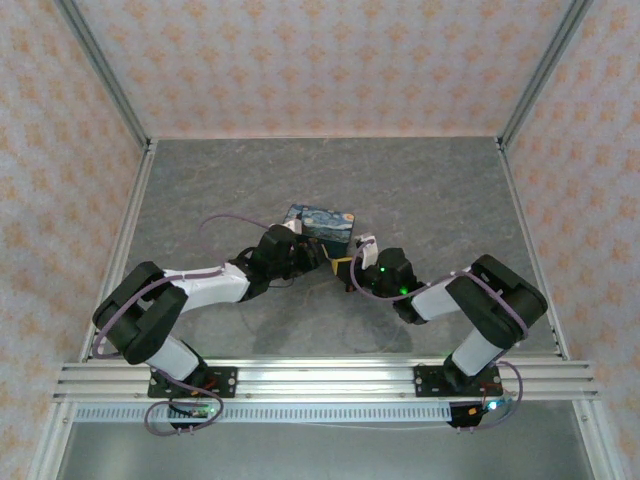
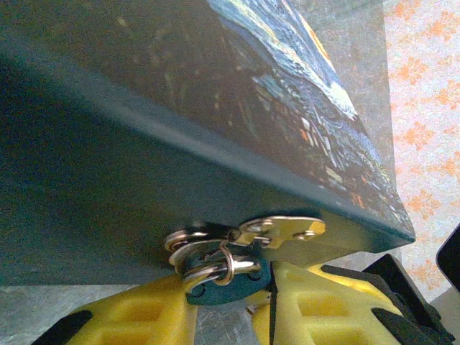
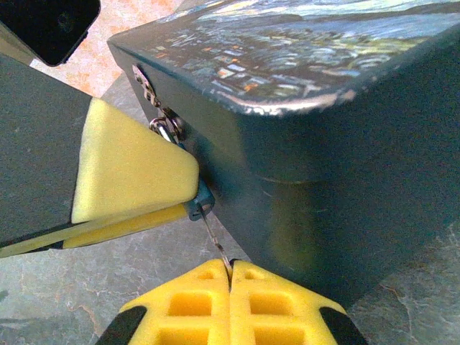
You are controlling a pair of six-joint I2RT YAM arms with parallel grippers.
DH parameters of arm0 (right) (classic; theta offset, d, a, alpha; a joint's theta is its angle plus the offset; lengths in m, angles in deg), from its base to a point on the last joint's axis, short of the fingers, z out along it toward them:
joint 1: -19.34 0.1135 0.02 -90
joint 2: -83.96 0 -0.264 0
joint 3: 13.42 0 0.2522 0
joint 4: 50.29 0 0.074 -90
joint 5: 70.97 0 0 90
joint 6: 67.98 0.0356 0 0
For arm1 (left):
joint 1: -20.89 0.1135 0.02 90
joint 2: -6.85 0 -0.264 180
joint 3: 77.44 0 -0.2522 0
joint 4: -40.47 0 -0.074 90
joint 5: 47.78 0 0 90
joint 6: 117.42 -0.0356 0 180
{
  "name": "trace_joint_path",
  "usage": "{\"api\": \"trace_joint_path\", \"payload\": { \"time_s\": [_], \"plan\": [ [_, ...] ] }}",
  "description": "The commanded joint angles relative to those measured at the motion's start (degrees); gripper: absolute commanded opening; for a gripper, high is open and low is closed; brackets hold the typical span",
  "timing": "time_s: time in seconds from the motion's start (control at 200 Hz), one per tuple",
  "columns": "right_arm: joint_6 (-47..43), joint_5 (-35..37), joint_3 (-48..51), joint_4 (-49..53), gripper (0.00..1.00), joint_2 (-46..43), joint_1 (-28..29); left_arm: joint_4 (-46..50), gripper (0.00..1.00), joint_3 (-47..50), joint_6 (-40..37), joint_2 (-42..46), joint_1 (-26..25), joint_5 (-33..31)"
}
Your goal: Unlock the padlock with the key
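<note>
The tiny teal padlock (image 2: pixel 233 285) hangs by its pale shackle (image 2: pixel 215 267) from the metal hasp (image 2: pixel 284 230) on the front of the night-sky box (image 2: pixel 144 108). My left gripper (image 2: pixel 237 305) is shut on the lock body, its yellow pads on either side. In the right wrist view the padlock (image 3: pixel 202 205) peeks out under the left gripper's yellow finger (image 3: pixel 133 169). My right gripper (image 3: pixel 231 269) is shut on the thin metal key (image 3: pixel 218 243), whose tip reaches into the bottom of the lock. From above, both grippers (image 1: pixel 335 258) meet at the box's near side.
The box (image 1: pixel 320 222) sits mid-table on the grey mat (image 1: pixel 420 190), its dark side wall (image 3: pixel 323 180) close beside the right gripper. Metal frame rails (image 1: pixel 130 240) and patterned walls bound the table. Bare mat lies behind and to both sides of the box.
</note>
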Motion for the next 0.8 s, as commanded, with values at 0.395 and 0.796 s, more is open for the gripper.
{"api": "trace_joint_path", "payload": {
  "time_s": [0.395, 0.796],
  "plan": [
    [0.88, -2.16, -2.03, -4.43, 0.0, 1.77, 0.3, -0.04, 0.3, -1.97, -0.76, 1.89, -0.51, -1.85],
    [1.71, -3.12, -4.38, -5.97, 0.0, 4.39, 0.3, 0.16, 0.3, -2.13, -0.92, 2.53, -0.52, -1.84]
  ]
}}
